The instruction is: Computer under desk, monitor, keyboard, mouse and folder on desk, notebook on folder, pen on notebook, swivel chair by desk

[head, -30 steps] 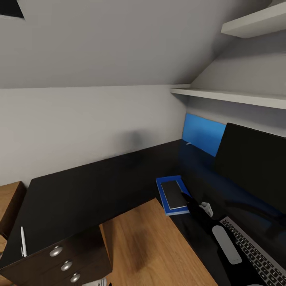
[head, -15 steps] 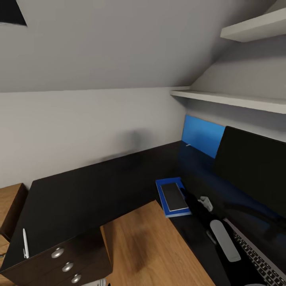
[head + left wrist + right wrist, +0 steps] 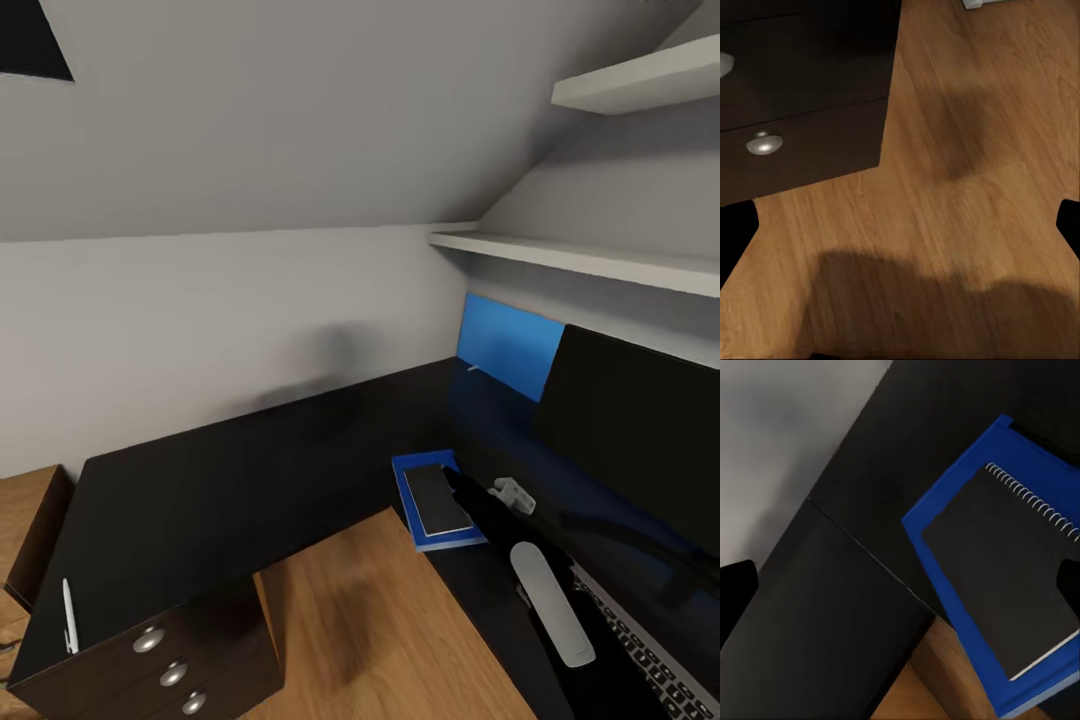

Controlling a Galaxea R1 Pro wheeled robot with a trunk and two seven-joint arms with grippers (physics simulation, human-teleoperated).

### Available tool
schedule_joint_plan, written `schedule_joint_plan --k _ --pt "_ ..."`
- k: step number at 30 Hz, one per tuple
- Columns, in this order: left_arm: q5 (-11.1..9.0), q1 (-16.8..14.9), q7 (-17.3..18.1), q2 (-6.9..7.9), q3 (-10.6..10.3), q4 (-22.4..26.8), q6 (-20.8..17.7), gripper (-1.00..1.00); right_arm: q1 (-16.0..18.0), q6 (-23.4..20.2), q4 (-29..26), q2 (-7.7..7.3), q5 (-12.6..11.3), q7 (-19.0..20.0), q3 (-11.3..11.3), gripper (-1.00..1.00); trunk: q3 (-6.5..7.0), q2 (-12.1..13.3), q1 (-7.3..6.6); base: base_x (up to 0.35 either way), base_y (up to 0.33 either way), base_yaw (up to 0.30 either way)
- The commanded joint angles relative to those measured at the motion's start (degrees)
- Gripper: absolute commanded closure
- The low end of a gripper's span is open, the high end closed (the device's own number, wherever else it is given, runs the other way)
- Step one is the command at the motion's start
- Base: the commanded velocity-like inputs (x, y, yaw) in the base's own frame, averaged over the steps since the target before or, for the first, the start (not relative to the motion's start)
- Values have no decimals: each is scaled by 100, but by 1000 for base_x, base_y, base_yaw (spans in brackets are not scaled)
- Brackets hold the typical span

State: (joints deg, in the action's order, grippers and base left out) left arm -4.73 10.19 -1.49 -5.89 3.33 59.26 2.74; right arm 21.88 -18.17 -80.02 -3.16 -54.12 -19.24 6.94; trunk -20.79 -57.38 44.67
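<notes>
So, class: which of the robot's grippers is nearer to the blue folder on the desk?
The right. The right gripper hangs just over the folder with the notebook on it. The left gripper is off over the wood floor beside the drawer unit.

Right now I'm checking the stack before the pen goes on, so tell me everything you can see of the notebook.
The notebook is a flat dark grey-black rectangle with a matte cover, white page edges along one side and a silver spiral binding along one long side. It is closed and lies flat on the bright blue folder, whose border shows around it on the sides in view. The folder rests on the glossy black desk near the desk's inner corner. Nothing lies on the notebook; the right gripper hovers at its edge.
</notes>
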Motion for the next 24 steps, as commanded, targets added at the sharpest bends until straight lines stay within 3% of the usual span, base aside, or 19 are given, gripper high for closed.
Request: schedule_joint_plan --k 1,9,10,13,15,17,19,21,23,24 --pt "-51 1 -14 42 6 -275 209 -100 0 -10 -24 0 -32 -34 55 -100 13 37 -22 0 0 10" --pt "-54 1 -18 312 126 -1793 1110 -100 -7 141 -36 44 -5 -12 558 -100 144 358 -197 0 0 144" --pt "-59 1 -22 372 170 -2190 1683 -100 -8 382 -23 65 13 -29 910 -100 144 358 -197 0 0 273" --pt "-61 1 -25 379 182 -2260 1848 -100 -8 442 -30 72 37 -57 1216 -100 144 358 -197 0 0 279" --pt "-66 1 -26 387 194 -2317 1943 -100 -8 489 -41 80 126 -201 1638 -100 144 358 -197 0 0 286" --pt "-68 1 -26 390 197 -2351 1964 -100 -8 527 -42 88 205 -328 1817 -100 143 358 -197 0 0 288" --pt "-73 1 -27 392 196 -2422 1983 -100 -8 616 -37 139 377 -567 2045 -100 143 358 -197 0 0 289" --pt "-77 1 -27 394 194 -2495 1996 -100 -8 721 -6 337 844 -1007 2350 -100 143 358 -197 0 0 290" --pt "-78 1 -27 395 194 -2510 1999 -100 -8 739 27 441 1091 -1172 2453 -100 143 358 -197 0 0 290" --pt "-77 1 -27 395 194 -2522 2000 -100 -8 751 83 554 1368 -1324 2545 -100 143 358 -197 0 0 290"
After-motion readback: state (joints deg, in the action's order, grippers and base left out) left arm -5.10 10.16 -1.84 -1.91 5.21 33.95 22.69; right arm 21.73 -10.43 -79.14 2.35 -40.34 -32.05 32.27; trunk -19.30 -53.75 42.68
